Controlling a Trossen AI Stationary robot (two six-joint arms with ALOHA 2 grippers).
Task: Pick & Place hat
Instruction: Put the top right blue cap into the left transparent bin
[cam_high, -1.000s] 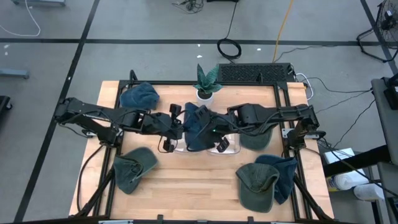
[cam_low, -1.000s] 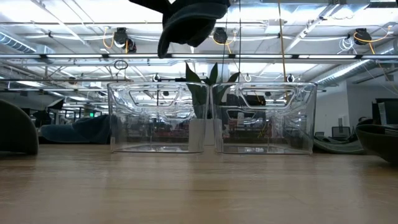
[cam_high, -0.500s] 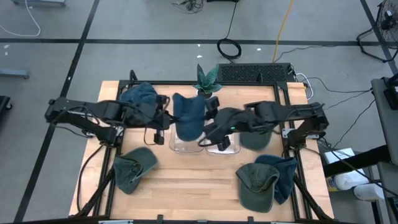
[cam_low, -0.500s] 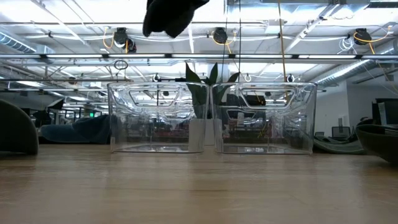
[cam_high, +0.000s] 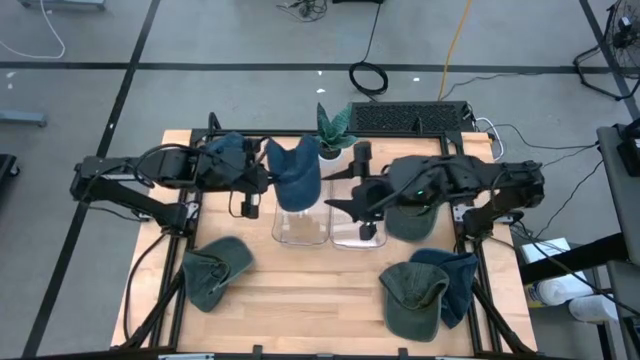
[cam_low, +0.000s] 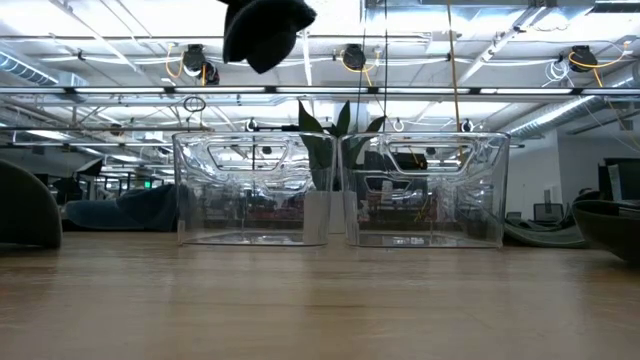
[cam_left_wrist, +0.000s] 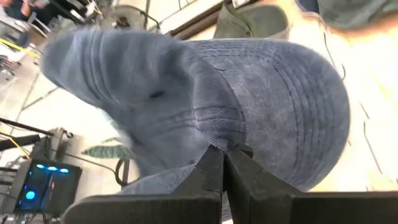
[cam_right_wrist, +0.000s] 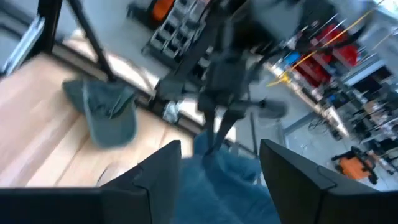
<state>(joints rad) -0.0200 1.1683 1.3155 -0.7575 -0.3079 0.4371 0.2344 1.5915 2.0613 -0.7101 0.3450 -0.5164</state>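
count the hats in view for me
6: blue hat held by left gripper; blue hat back-left; green hat front-left; green hat and blue hat front-right; green hat under right arm, partly hidden.

Two dark jointed arms, black cables, flat black claw fingers (cam_right_wrist: 149, 186)

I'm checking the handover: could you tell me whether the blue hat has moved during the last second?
Yes. The blue hat, held by the left gripper, shifted left and toward the plant.

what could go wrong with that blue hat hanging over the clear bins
The left gripper pinches only a fold of the blue hat, so it might slip early. The hat hangs over the left clear bin's rear edge and could catch the rim. The right gripper, jaws open, is rising away from it.
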